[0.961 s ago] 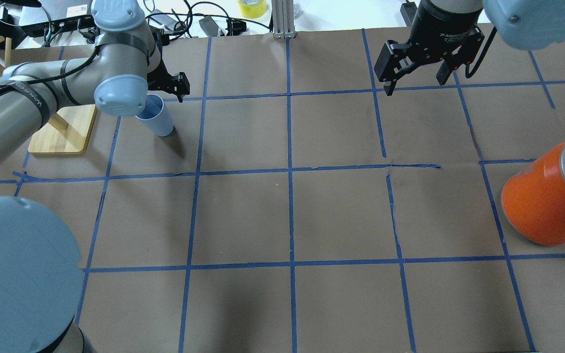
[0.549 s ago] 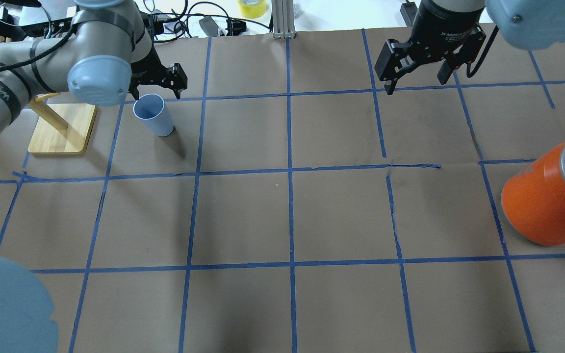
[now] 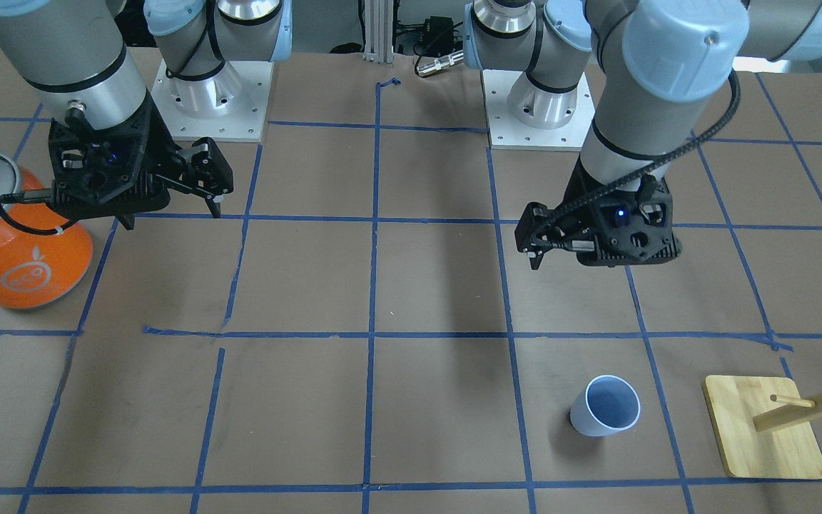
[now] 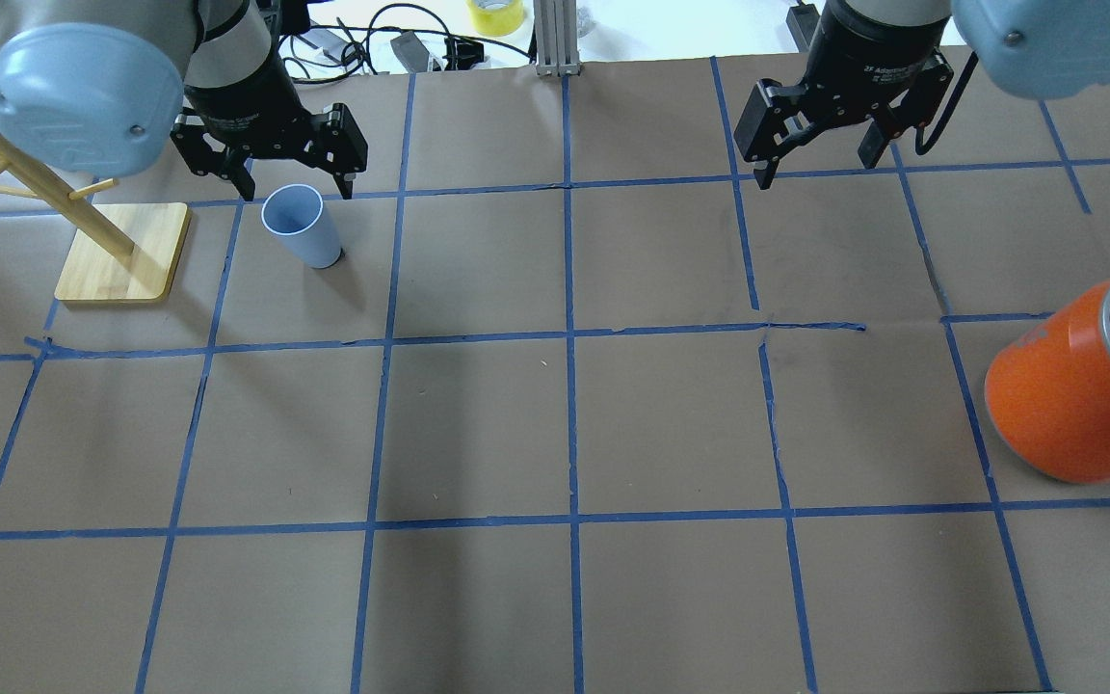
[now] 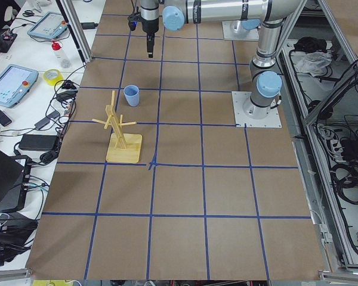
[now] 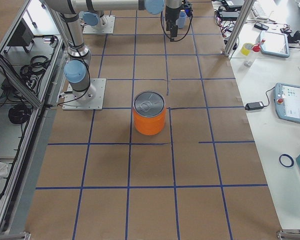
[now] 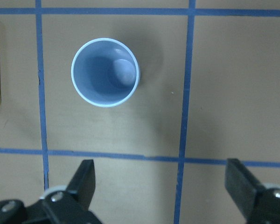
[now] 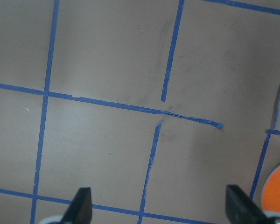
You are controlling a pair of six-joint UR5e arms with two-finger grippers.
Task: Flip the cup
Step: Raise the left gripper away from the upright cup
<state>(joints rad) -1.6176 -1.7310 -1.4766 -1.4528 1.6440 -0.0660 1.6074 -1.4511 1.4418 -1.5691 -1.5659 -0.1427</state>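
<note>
The cup (image 4: 302, 226) is a pale blue tumbler standing upright, rim up, on the brown table at the far left. It also shows in the front view (image 3: 605, 415) and the left wrist view (image 7: 106, 72), blue inside. My left gripper (image 4: 297, 180) is open and empty, pointing down, raised above the table and apart from the cup. In the left wrist view the left gripper (image 7: 162, 186) has its fingers spread wide, with the cup ahead of them, not between them. My right gripper (image 4: 817, 162) is open and empty, hanging over the far right of the table.
A large orange can (image 4: 1075, 395) with a silver lid stands at the right edge. A wooden peg stand on a bamboo base (image 4: 121, 253) sits just left of the cup. Blue tape lines grid the brown paper. Cables and a tape roll lie beyond the far edge.
My left arm has swung back and up. Its gripper has left the cup's side and now points down, higher up. The cup and the right gripper have stayed put.
</note>
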